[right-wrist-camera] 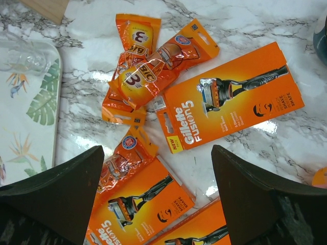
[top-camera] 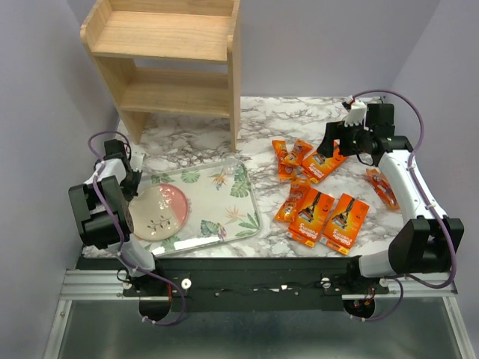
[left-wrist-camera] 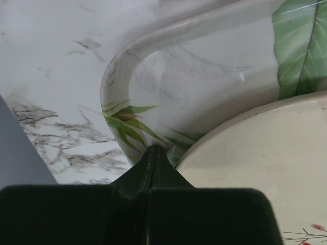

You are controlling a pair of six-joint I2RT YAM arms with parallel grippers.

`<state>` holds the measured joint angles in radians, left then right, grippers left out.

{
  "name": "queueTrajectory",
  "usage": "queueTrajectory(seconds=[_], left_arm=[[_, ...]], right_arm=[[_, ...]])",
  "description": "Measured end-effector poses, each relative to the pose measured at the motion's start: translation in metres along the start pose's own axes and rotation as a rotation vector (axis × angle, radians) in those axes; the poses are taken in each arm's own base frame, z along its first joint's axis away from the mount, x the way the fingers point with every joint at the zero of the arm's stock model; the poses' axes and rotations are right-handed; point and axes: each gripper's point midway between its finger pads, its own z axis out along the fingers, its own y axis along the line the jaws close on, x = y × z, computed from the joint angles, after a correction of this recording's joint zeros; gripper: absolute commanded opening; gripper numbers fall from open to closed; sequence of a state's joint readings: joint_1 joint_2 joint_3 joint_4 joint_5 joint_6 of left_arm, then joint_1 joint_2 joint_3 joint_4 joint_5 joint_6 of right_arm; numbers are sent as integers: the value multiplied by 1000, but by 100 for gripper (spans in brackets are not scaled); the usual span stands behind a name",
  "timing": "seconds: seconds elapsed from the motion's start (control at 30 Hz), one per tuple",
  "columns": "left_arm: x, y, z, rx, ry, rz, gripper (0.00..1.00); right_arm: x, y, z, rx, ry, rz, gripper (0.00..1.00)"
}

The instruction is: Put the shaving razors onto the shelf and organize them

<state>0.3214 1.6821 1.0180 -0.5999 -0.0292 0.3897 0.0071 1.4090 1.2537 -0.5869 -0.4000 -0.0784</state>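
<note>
The left gripper (left-wrist-camera: 153,155), jaws pressed shut with nothing between them, hangs over the rounded corner of a leaf-print tray (left-wrist-camera: 116,76), with a pale plate (left-wrist-camera: 255,168) just to its right. The shelf (top-camera: 161,67) stands well beyond it. The right gripper (right-wrist-camera: 156,153), spread wide and holding nothing, hovers above the scattered shaving razors (right-wrist-camera: 230,97), well apart from the shelf.

Seven razor packs (top-camera: 313,217); one shelf (top-camera: 161,36), tray (top-camera: 224,200), plate (top-camera: 166,203)
</note>
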Motion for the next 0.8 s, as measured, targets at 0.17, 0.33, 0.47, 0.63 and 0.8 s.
queueTrajectory(seconds=[0.17, 0.33, 0.47, 0.63, 0.8], left_arm=[[0, 22, 4, -45, 24, 54, 0], [-22, 70, 14, -125, 17, 109, 0], [-25, 99, 19, -182, 27, 151, 0], [-32, 117, 20, -221, 39, 213, 0], [-47, 135, 30, -262, 54, 252, 0]], right_arm=[[1, 1, 1, -7, 4, 2, 94], [1, 1, 1, -9, 4, 2, 94], [1, 1, 1, -9, 4, 2, 94], [1, 1, 0, -9, 2, 1, 94], [2, 2, -1, -9, 2, 0, 94]])
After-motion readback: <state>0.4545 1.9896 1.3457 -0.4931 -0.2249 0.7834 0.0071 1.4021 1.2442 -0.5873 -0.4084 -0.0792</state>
